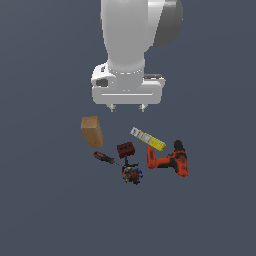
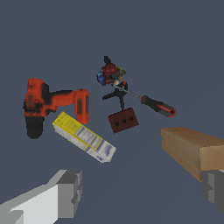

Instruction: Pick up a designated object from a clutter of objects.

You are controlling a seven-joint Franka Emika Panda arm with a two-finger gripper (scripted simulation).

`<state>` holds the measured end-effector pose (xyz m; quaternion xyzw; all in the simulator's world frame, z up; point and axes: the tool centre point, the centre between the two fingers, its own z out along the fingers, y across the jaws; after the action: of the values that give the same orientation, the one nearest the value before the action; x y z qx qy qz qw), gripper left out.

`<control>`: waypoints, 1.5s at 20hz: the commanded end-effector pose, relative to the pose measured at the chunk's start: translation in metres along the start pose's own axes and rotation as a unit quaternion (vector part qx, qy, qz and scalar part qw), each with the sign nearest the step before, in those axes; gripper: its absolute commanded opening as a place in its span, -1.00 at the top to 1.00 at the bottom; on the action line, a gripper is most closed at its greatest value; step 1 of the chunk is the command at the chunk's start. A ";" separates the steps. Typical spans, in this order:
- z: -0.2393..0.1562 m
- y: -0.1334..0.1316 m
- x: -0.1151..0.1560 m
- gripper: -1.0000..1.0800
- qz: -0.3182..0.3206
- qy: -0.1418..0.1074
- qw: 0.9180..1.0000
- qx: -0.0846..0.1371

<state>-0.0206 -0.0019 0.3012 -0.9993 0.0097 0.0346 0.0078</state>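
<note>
The block [image 1: 126,149] is dark red-brown with darker round holes in one face, and the box [image 1: 92,131] is plain tan like cardboard. The power drill [image 1: 169,159] is orange-red with black parts, the screwdriver [image 1: 104,157] has a red and black handle, and the bar [image 1: 147,138] is yellow and white with small dark markings. The ball [image 1: 132,174] is dark and speckled with many colours, the ground [image 1: 45,200] is a flat dark blue-grey, and the gripper [image 1: 127,107] is white with grey fingers [image 2: 70,192].

Gripper [image 2: 140,192] fingers spread wide, nothing between them. Beyond lie the dark red block [image 2: 123,120], yellow-white bar [image 2: 83,137] and tan box [image 2: 192,151].
</note>
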 end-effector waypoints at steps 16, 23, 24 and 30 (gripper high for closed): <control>0.007 0.009 0.006 -0.92 0.011 0.003 1.000 0.014; 0.020 0.008 0.010 -0.92 0.046 0.004 0.999 0.014; 0.023 0.008 0.011 -0.92 0.053 0.005 0.998 0.014; 0.044 0.008 0.016 -0.92 0.111 0.007 0.994 0.015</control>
<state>-0.0085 -0.0094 0.2618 -0.9939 0.1052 0.0287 0.0189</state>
